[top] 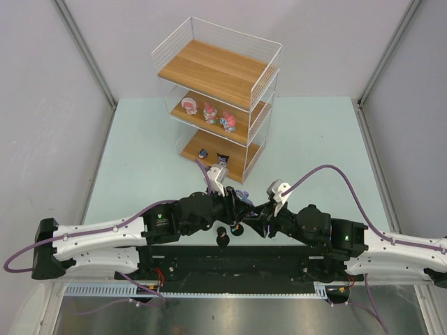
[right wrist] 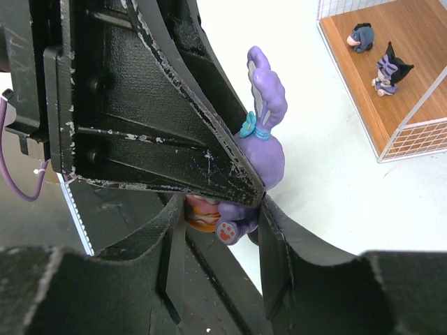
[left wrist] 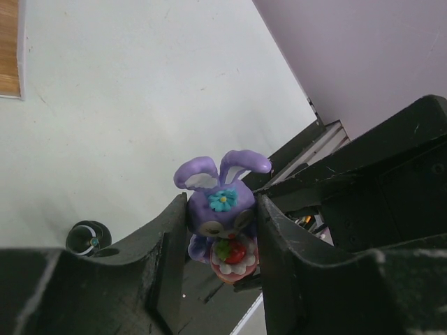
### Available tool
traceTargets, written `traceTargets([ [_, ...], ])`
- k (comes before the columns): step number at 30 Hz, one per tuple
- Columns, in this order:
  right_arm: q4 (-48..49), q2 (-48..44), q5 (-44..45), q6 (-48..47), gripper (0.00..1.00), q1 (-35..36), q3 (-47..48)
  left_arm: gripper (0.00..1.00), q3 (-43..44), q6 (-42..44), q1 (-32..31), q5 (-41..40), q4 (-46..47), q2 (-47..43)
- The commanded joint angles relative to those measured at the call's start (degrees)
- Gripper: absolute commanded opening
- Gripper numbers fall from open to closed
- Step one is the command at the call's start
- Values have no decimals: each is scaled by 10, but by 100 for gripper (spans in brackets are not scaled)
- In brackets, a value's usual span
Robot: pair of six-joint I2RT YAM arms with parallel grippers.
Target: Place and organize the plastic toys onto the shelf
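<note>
A purple bunny holding a strawberry cake hangs above the near table edge between both arms. My left gripper is shut on its head, with a jaw pressed to each side. My right gripper is shut on its cake and feet. In the top view the bunny is mostly hidden by the two wrists. The shelf stands at the back. Three pink-and-white toys are on its middle board and two small dark ones on the bottom board. A dark-haired toy on a round black base stands near the arm bases.
The shelf's white wire wall rises behind and left of the right wrist. The black base rail runs along the near edge below the grippers. Purple cables arch over both arms. Grey walls close in the table on both sides.
</note>
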Motion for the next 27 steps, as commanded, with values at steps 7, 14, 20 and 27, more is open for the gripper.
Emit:
traceTargets([
  [7,22,-26,10,-6,78,1,23,0,-1,-2,-3,-30,4,-29],
  [14,-7,-91,31,-5,96,0,23,0,-45,63,12,-42,43,-102],
  [20,-35,-138,60,-8,98,1,24,0,-56,183,62,-50,56,-189],
  [27,-52,-137,68,-1,98,0,24,0,53,385,169,-20,51,-234],
])
